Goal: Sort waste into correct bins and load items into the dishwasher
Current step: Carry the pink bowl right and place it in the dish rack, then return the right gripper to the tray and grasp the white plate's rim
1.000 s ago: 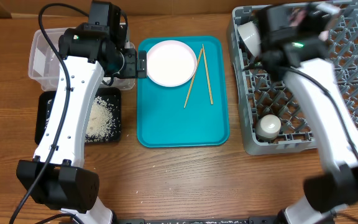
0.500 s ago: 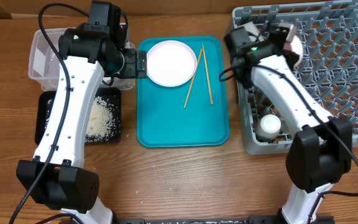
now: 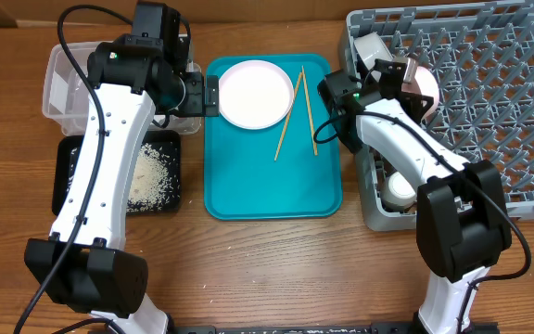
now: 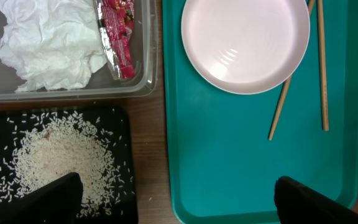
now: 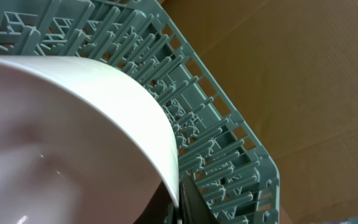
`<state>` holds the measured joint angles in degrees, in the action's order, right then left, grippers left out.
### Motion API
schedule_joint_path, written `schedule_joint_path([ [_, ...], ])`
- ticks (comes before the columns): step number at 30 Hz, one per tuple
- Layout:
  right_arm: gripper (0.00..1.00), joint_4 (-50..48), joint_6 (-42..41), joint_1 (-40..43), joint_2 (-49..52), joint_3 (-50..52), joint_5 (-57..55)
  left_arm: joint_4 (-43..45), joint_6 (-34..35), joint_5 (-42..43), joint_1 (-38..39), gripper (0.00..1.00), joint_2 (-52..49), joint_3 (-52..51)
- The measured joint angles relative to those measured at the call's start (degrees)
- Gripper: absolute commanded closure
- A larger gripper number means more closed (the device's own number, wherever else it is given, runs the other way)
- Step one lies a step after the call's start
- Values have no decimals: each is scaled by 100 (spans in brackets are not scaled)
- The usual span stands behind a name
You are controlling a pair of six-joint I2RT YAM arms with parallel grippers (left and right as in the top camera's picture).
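Left pincer (image 4: pixel 179 199): wide, empty, over teal tray's (image 3: pixel 267 176) left edge.
Right pincer (image 3: pixel 404 76): clamped on bowl (image 5: pixel 73 124) rim, over rack (image 3: pixel 489 111), right of teal tray.
Plate (image 3: pixel 256 93), chopsticks (image 3: pixel 299 116): on teal tray.
Napkin (image 4: pixel 48 40), wrapper (image 4: pixel 118 37): in tub (image 4: pixel 73 94), left of it.

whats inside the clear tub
A crumpled white napkin and a red wrapper lie in the tub. Whatever sits under the napkin is covered, and the tub's far end is out of the left wrist view.
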<state>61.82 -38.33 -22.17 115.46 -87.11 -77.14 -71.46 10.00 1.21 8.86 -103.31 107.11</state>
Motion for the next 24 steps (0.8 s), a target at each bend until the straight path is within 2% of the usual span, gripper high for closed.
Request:
schedule_joint_path([
  [8, 96, 39, -72, -81, 0, 149, -28, -2, 0, 0, 0, 0, 0, 0],
  [10, 92, 114, -68, -164, 0, 149, 2, 0, 0, 2, 0, 0, 0, 0],
  [12, 80, 240, -61, -284, 0, 149, 131, 0, 0, 0, 0, 0, 0, 0],
  [13, 68, 328, -72, -339, 0, 149, 236, 0, 0, 0, 0, 0, 0, 0],
  [16, 46, 490, -44, -498, 0, 127, 798, 0, 0, 2, 0, 0, 0, 0],
  [17, 43, 538, -17, -516, 0, 101, 1003, 0, 0, 2, 0, 0, 0, 0],
  [20, 20, 682, 177, -518, -20, -96, 1694, 2, 0, 2, 0, 0, 0, 0],
  [22, 14, 769, 343, -518, -87, -426, 2304, 2, 0, 0, 0, 0, 0, 0],
  [24, 12, 844, 581, -514, -181, -927, 2979, -2, 0, 2, 0, 0, 0, 0],
])
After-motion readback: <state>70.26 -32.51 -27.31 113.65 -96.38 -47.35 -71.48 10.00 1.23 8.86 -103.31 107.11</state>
